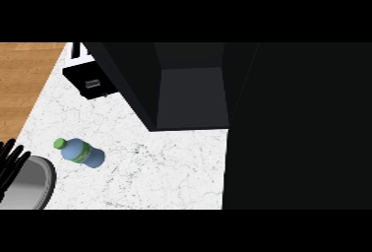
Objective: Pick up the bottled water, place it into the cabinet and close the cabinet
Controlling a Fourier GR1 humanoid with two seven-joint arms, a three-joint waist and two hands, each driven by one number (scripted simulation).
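while the bottle waits: the small blue see-through plastic water bottle (82, 153) with a green cap and a green band stands upright on the white speckled stone tabletop (167, 167), near the left side.
bottle cap: it points up and to the left.
bottle touching: nothing holds it, and it sits apart from everything else.
left robot hand: the black left robot hand (10, 160) shows at the left edge, fingers straight and loose, pointing up. it is released and holds nothing. it rests just left of the bottle, not touching it.
round thing: a round grey object with a dark rim sits at the bottom left corner.
right robot hand: it does not show anywhere.
cabinet: the big dark open cabinet (190, 93) sits at the top middle, and you can see into its dark grey inside. the bottle is outside it, lower down and to the left.
cabinet door: the wide black door panel (298, 128) covers the whole right side and hides the tabletop under it.
other thing: a small black box with a white label (88, 82) sits on the tabletop just left of the cabinet, well above the bottle.
far left: a brown wooden floor (25, 78) shows past the tabletop's edge.
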